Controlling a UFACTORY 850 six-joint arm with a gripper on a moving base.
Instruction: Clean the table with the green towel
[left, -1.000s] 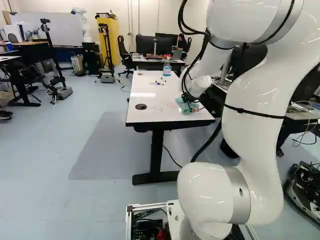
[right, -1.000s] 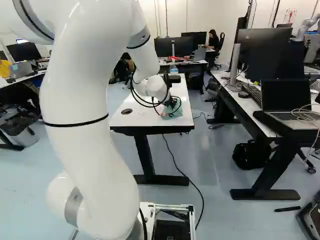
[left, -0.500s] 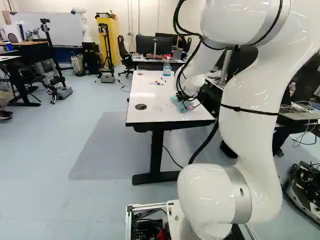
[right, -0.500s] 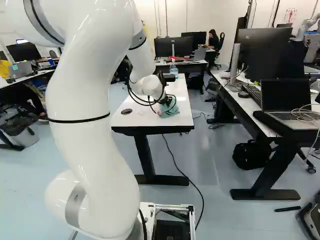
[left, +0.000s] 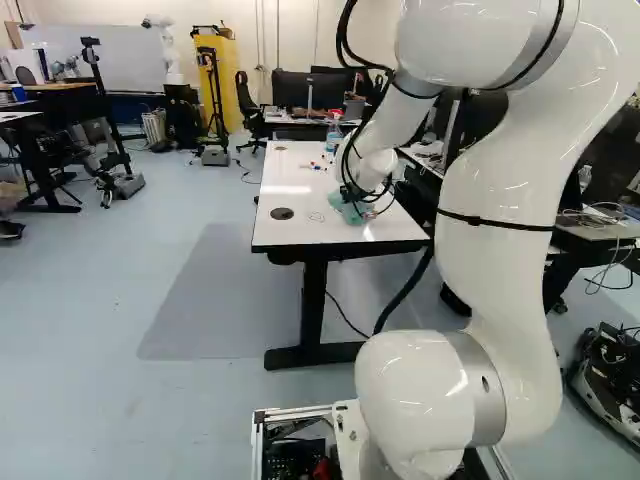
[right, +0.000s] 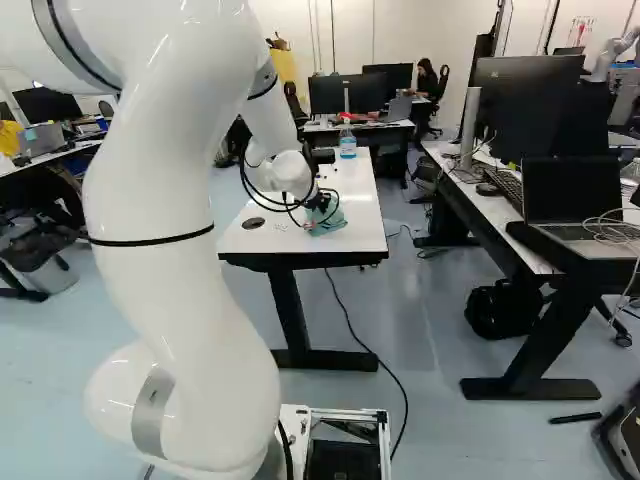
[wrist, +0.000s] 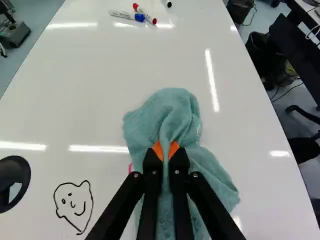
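A white robot arm (right: 165, 250) works a crumpled green cloth towel (wrist: 167, 107) over a glossy white tabletop (wrist: 100, 65), its black two-fingered gripper with orange pads (wrist: 166, 151) pressed together on a raised fold in the towel's middle. The central pinch likely serves to let the loose folds fan out around the fingers as a soft wiping pad, keeping hard tips off the surface. The towel lies at the near part of the table, with a small pink mark (wrist: 130, 168) peeking from its edge; how much ink lies beneath cannot be told. Beside the gripper, between the towel and a round black cable grommet (wrist: 15, 167), a smiling face drawn in black line (wrist: 73, 205) awaits wiping, and appears to call for a sweep that way, with enough downward pressure to lift ink without dragging the cloth free. Capped markers (wrist: 125, 15) lie well ahead of the towel and a clear spray bottle (right: 348, 143) stands toward the far end, both apparently out of the stroke's path.
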